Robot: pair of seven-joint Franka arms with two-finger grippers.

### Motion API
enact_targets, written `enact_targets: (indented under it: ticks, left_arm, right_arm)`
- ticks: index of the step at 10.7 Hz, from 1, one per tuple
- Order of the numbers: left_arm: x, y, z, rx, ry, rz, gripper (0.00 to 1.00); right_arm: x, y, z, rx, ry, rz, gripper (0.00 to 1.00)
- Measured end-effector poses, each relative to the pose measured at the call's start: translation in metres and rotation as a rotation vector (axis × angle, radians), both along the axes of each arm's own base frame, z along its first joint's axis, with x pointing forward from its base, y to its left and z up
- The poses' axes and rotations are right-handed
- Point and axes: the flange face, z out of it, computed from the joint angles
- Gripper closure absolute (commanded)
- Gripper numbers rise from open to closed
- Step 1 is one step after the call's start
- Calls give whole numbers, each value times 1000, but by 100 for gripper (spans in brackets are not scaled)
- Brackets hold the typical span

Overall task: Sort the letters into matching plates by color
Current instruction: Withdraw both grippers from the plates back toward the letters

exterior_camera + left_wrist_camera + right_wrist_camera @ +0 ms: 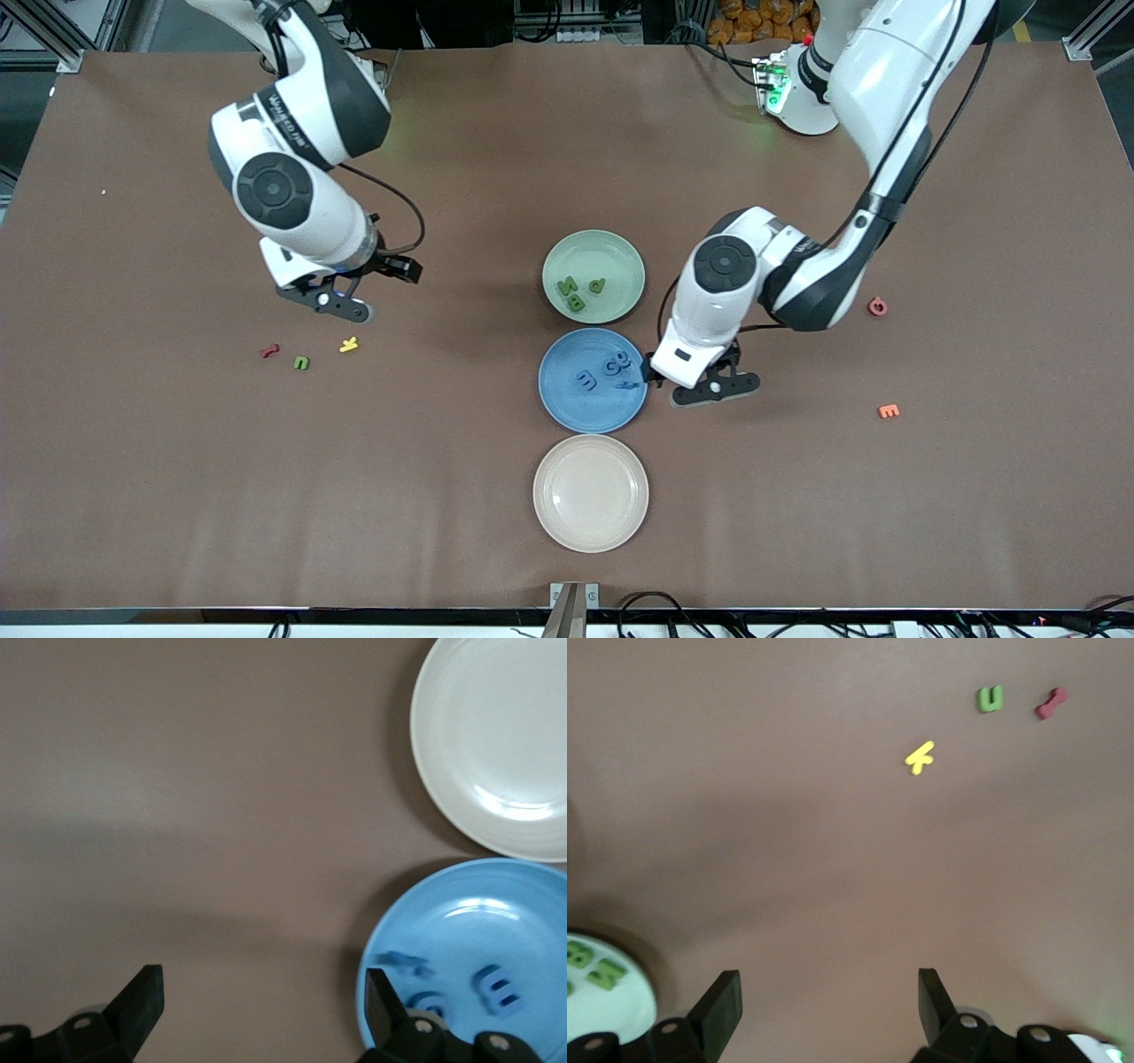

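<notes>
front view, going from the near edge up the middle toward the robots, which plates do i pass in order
cream-beige plate → blue plate → mint green plate

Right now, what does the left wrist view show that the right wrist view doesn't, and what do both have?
Left wrist only: the blue plate holding blue letters, and the bare beige plate beside it.

Right wrist only: a yellow letter, a green letter and a red letter loose on the table, plus the green plate with green letters.

Both: brown table and an open end effector, left and right.
</notes>
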Motion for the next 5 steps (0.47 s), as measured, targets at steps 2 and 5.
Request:
enact_targets:
  ticks: [2,5]
  left_arm:
    - [15,43,25,16,55,-99,0]
    - [32,98,56,61,109,-201,0]
  right_arm:
    - [10,-45,-11,2,34,69,10]
    - [21,-111,-25,17,55,126,9]
